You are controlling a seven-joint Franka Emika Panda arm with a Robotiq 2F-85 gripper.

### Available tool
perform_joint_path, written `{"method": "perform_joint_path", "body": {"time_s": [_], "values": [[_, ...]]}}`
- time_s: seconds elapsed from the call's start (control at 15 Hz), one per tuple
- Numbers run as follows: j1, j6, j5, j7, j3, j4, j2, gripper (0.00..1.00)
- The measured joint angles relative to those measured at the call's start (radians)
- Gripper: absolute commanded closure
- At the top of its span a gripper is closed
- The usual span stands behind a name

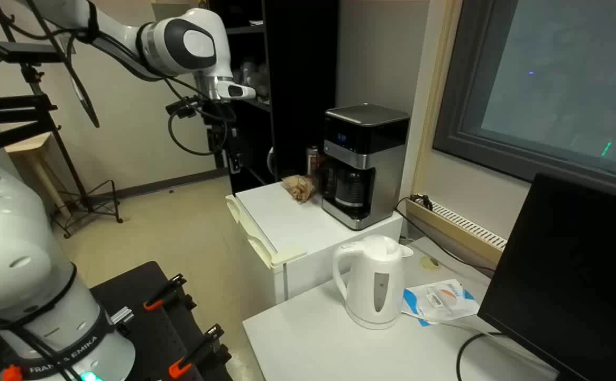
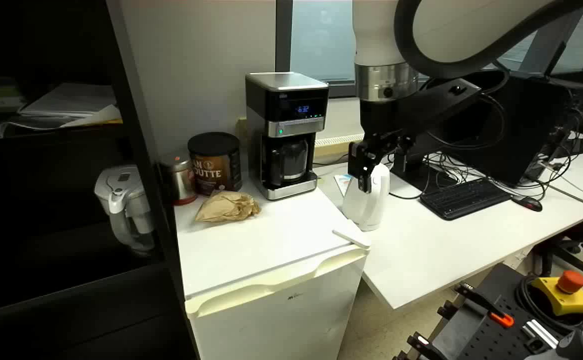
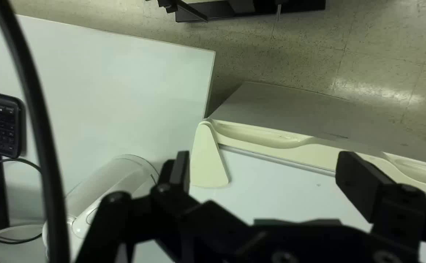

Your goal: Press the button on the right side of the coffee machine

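Observation:
The coffee machine [image 1: 387, 177] is black with silver-grey bands and stands upright at the back of a white fridge top [image 2: 281, 245]. It also shows in an exterior view [image 2: 286, 131] with a lit clock display [image 2: 302, 109], small lit marks [image 2: 315, 116] at the display's lower right and a green light at the left of its band. Its dark carafe [image 2: 292, 161] sits in the recess. My gripper [image 3: 266, 170] is open and empty, pointing down in the air above the fridge's front corner. It shows in both exterior views [image 1: 233, 159] [image 2: 364, 182], apart from the machine. The machine is out of the wrist view.
A white kettle [image 1: 374, 296] stands on the white desk [image 2: 451, 250] beside the fridge. A crumpled paper bag [image 2: 228, 206], a coffee can [image 2: 214, 167] and a metal can [image 2: 180, 182] are left of the machine. A black shelf [image 2: 141, 150] and a monitor [image 1: 567, 275] flank the area.

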Motion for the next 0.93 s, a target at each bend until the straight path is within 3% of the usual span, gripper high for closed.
{"method": "perform_joint_path", "body": {"time_s": [0.93], "values": [[0.011, 0.002, -0.007, -0.001, -0.009, 0.000, 0.000, 0.00]]}}
